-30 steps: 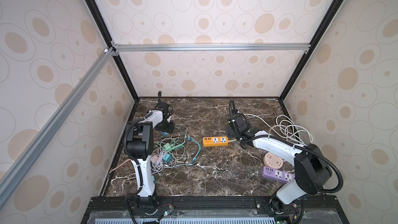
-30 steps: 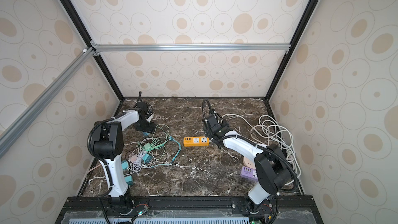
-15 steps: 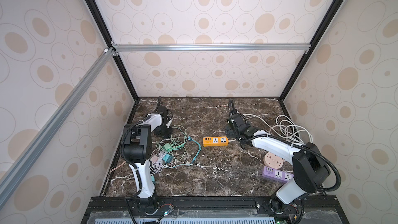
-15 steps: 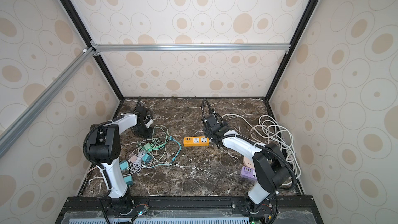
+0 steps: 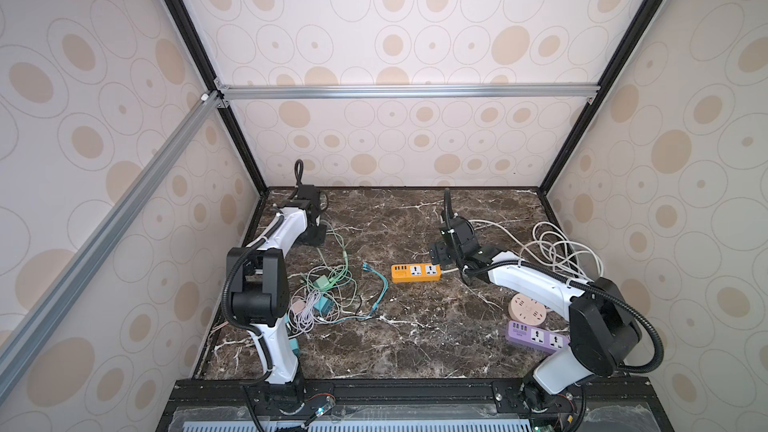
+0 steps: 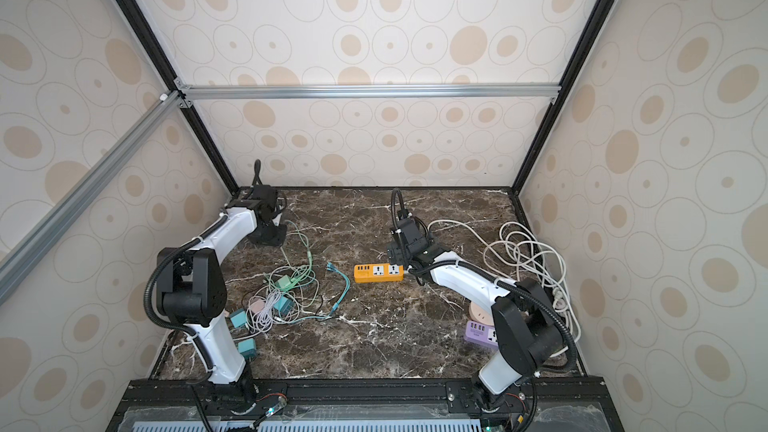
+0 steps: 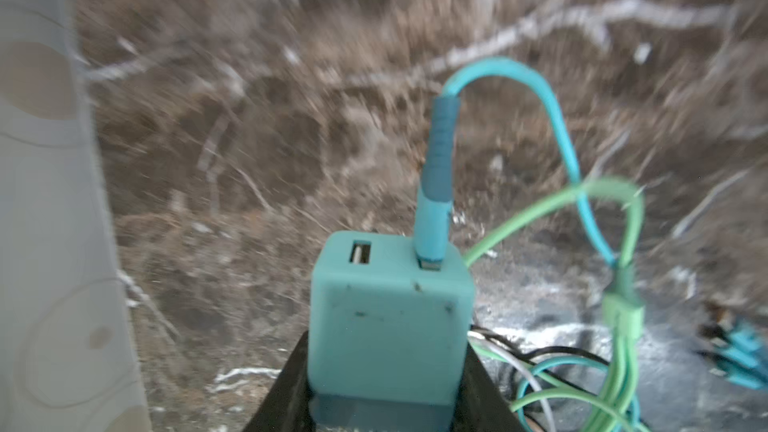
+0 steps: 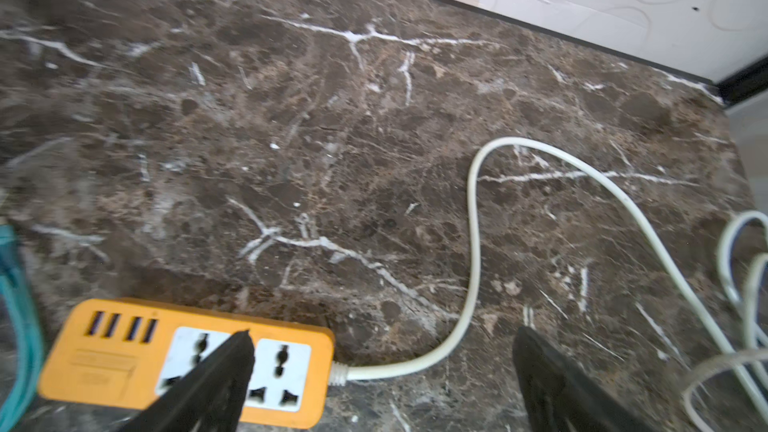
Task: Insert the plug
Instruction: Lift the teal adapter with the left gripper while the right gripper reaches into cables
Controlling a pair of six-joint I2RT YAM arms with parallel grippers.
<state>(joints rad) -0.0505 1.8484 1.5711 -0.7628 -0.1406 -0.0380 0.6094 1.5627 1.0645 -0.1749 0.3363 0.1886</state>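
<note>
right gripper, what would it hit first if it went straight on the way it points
Probably the white cord of the orange power strip, which curves through the gap ahead of the open right gripper; otherwise the marble tabletop. Depth is unclear.

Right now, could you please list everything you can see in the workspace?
brown marble tabletop: one, white-veined, underneath.
orange rectangular power strip: one, orange, table centre.
white power cord: coiled bundle, white, right rear.
purple rectangular power strip: one, purple, front right.
round beige socket hub: one, beige, behind the purple strip.
tangle of thin cables: one, green, teal, white, left of centre.
loose charger cubes: at least four, teal and mint, around the tangle.
teal cube USB charger: one, teal, between the left jaws.
left arm, right arm: white and black; left jaws shut on that charger, right jaws open over the orange strip.
</note>
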